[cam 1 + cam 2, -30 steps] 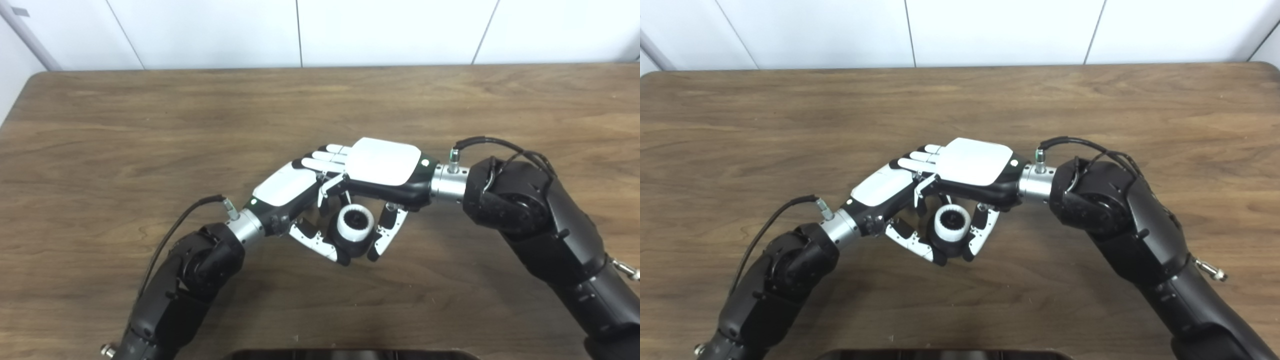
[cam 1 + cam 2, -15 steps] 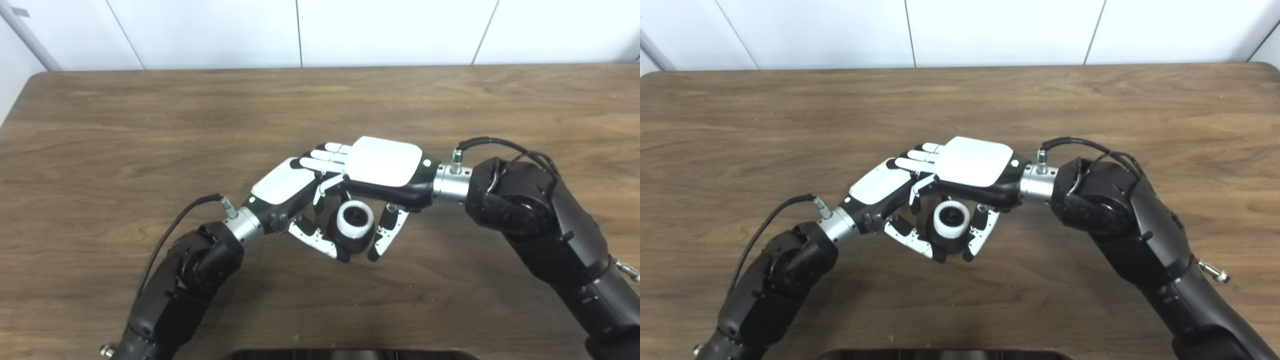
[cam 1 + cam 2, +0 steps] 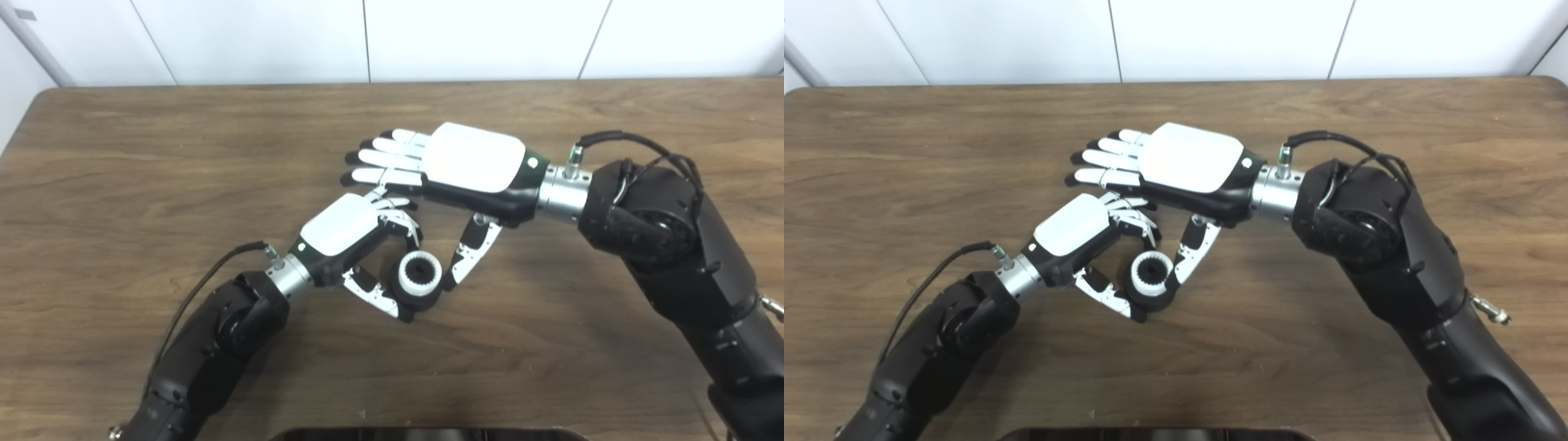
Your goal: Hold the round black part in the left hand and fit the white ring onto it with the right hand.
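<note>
The black part [image 3: 418, 293] sits low over the table [image 3: 122, 184], near its middle, and serves as the reference for all positions below. The white ring [image 3: 420, 274] is seated on top of the part — its toothed inner bore faces up, with the part's dark centre visible through it.

Left hand [image 3: 352, 236]: up and to the left of the part. Its thumb runs under the part's left side and its curled fingers [image 3: 401, 217] arch above and just behind the part; the hand is closed around the part and holds it. Whether the part's base touches the table cannot be told.

Right hand [image 3: 456, 168]: above and to the right of the part, palm down, white back plate up. Its fingers [image 3: 383, 160] are extended flat and spread, pointing left, just above the left hand's knuckles. They grasp nothing — the hand stands wide. Its thumb [image 3: 470, 254] angles down toward the part's right side; the tip lies just beside the ring, and contact cannot be confirmed.

A dark edge [image 3: 429, 433] shows at the near side of the table, below the part.
</note>
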Controlling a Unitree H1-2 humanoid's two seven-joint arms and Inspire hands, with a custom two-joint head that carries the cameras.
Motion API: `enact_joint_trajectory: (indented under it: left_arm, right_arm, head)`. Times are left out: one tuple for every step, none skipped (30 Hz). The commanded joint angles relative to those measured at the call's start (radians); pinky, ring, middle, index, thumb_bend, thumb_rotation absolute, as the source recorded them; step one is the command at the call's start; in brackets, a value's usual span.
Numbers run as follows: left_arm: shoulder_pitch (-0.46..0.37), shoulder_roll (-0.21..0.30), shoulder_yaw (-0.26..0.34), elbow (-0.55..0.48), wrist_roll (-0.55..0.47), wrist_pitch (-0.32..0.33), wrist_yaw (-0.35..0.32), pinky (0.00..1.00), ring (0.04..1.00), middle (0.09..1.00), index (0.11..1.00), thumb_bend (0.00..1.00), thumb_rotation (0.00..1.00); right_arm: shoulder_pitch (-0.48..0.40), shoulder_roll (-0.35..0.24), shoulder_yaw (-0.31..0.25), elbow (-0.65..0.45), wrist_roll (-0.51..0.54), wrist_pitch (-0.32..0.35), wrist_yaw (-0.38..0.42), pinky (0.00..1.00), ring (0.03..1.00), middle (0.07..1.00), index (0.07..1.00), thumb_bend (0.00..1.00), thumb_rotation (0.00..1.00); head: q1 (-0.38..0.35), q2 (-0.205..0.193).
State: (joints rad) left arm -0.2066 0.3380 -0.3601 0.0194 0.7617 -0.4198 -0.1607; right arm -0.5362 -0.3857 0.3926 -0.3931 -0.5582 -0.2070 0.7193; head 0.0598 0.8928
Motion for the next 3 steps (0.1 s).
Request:
enact_joint_trajectory:
  left_arm:
    - [-0.02, 0.026, 0.0, 0.019, 0.033, -0.017, 0.026, 1.0, 0.904, 0.689, 0.482, 0.52, 0.06]
    - [-0.022, 0.028, -0.002, 0.028, 0.041, -0.026, 0.041, 1.0, 0.91, 0.689, 0.482, 0.52, 0.06]
    - [-0.023, 0.031, -0.004, 0.037, 0.048, -0.035, 0.056, 1.0, 0.912, 0.689, 0.482, 0.52, 0.06]
  right_arm:
    - [-0.051, 0.005, -0.025, -0.038, 0.017, 0.013, -0.014, 1.0, 1.0, 1.0, 0.955, 1.0, 0.31]
    - [-0.053, 0.005, -0.028, -0.039, 0.019, 0.015, -0.017, 1.0, 1.0, 1.0, 0.949, 1.0, 0.3]
    - [-0.055, 0.006, -0.03, -0.039, 0.02, 0.015, -0.019, 1.0, 1.0, 1.0, 0.939, 1.0, 0.3]
  head:
    - [0.001, 0.001]
    - [0.001, 0.001]
    - [0.001, 0.0]
